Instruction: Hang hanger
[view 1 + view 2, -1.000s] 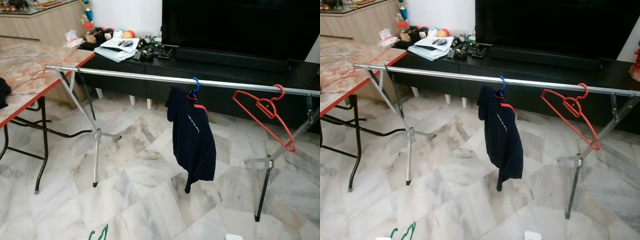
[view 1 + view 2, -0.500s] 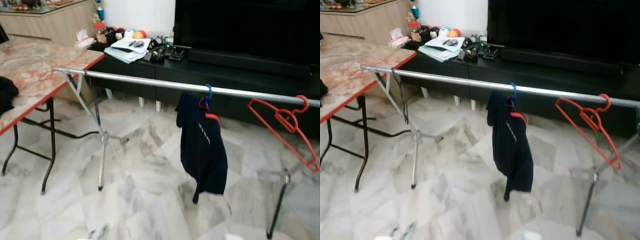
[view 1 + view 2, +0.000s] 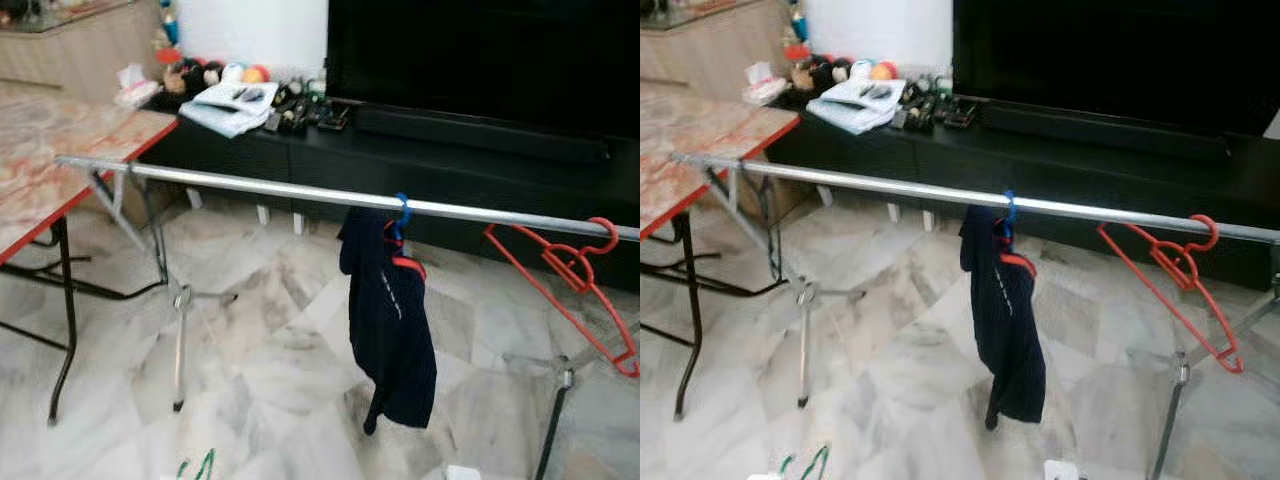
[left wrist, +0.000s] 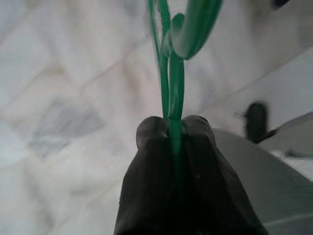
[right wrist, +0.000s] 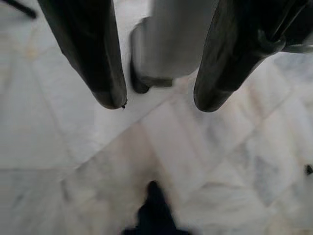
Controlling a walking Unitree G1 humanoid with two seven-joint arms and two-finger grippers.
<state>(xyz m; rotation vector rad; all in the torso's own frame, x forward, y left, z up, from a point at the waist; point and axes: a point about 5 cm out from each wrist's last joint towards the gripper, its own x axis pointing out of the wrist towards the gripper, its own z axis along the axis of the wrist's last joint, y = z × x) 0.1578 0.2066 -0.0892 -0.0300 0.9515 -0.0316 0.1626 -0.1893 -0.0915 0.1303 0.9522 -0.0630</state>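
Since your left claw (image 4: 171,134) has its two black fingers pinched tight on the thin stem of the green plastic hanger (image 4: 171,73), you're carrying it low and out in front, which is why just a sliver of green peeks up at the bottom edge of the head views. I'd guess that grip down on the stem is on purpose: it leaves the hook end free beyond the fingertips so it can drop over a bar.

Well ahead of that claw and higher up runs the long silver metal drying rail (image 3: 250,187) on its folding legs. It already carries a dark navy shirt on a red and blue hanger (image 3: 388,300) near the middle, and off to the right an empty red plastic hanger (image 3: 565,280) hanging crooked. The bare stretch of rail to the left of the shirt looks like the easy target.

Your right claw (image 5: 156,103) is spread wide, gripping nothing, pointed down at the pale marble floor (image 5: 73,161).

The green hanger itself is slim, glossy, rounded rod, blurry past the fingertips, so I can't make out its full shape.
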